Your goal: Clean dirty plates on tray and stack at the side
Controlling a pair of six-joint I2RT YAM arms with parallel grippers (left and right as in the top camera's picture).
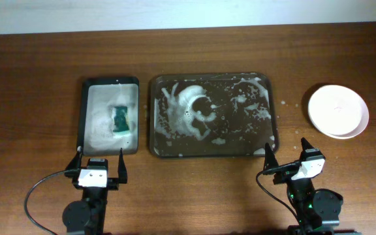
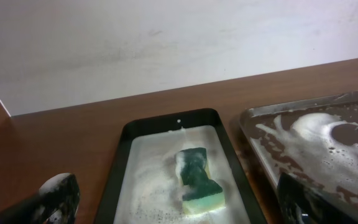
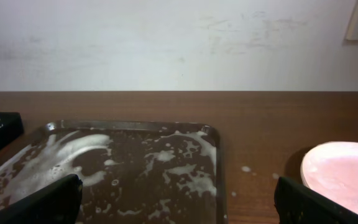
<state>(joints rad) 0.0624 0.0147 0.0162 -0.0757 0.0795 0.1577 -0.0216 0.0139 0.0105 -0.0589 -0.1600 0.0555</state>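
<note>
**Plates off the tray, both jaws wide and empty**

Both pairs of jaws stand wide apart with nothing between them, raised above the near edge of the counter (image 1: pixel 44 65).

The plates (image 1: pixel 338 111) sit beyond the right jaws and well off to their right. They are piled on bare wood away from the suds, and we judge that spot keeps washed ones out of the wet. The top plate is round, shallow and glossy, pale white with a soft raised rim. We make out no orange streaks on it. A second edge peeks out beneath it, but we cannot tell how many lie under.

The tray (image 1: pixel 240 130) lies just ahead of the right jaws and a little to their left. It is dark brown and smooth, with a low rim and rounded corners. It carries no plate, only foam (image 1: pixel 188 108) in white swirls and flecks.

Straight ahead of the left jaws is a narrower black tray (image 1: pixel 82 117) holding milky, soapy water. In it rests a sponge (image 1: pixel 120 120), a green scouring face over soft yellow, parked where it can drip. With the sponge set down and the plates aside, we reckon the job is at or near its end.
</note>
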